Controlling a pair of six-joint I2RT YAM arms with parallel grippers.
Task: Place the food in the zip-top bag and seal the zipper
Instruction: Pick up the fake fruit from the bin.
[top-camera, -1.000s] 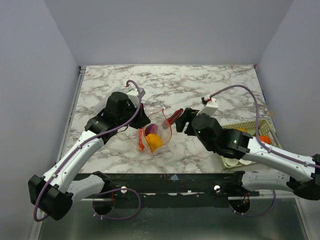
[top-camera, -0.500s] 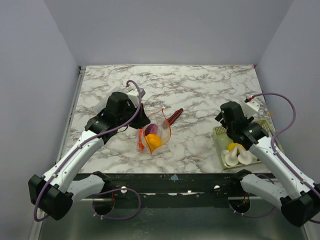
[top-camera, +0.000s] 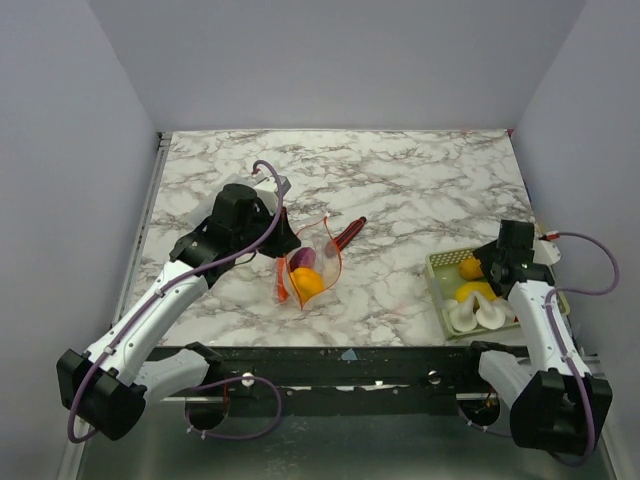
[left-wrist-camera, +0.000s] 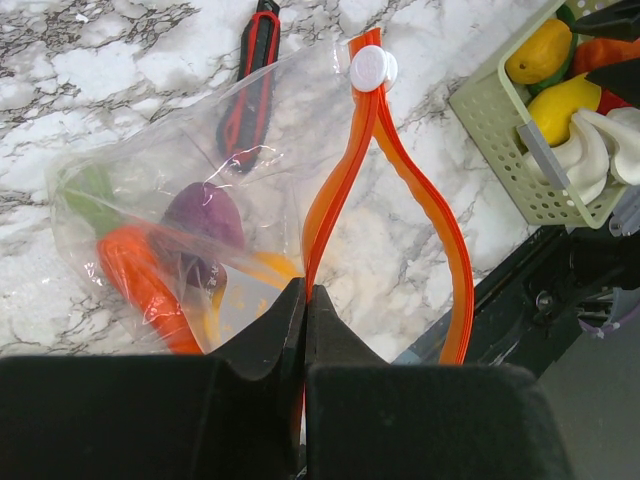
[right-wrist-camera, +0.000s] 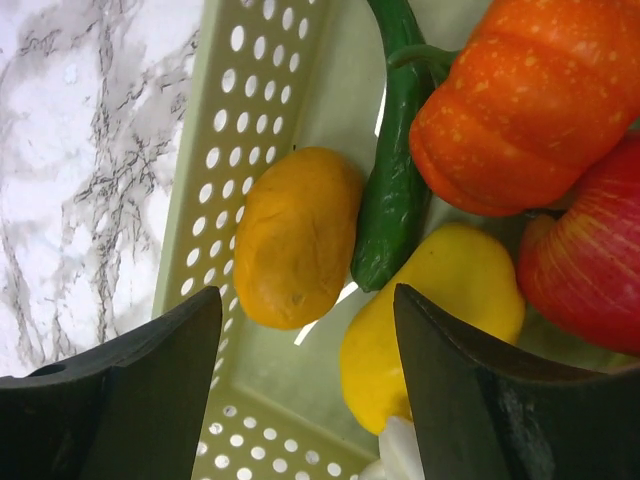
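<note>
L pincer (left-wrist-camera: 305, 300) clenched on the zipper (left-wrist-camera: 375, 130). The zip-top bag (left-wrist-camera: 150, 170) lies mid tabletop (top-camera: 400, 180), mouth open to the right, strip running near-to-far. R pincer (right-wrist-camera: 305, 320) is released over food (right-wrist-camera: 295, 235) in the basket (right-wrist-camera: 250, 110) at the right edge, well apart from the bag.

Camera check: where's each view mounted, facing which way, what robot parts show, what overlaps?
Top external: above and behind the bases, looking down on the table; both arms show.
Left wrist: looks past the left gripper, shut on the zipper, across the zip-top bag toward the basket.
Right wrist: looks down into the basket; the open right gripper straddles food.
Shared: basket in all three; zip-top bag in top and left wrist.
</note>
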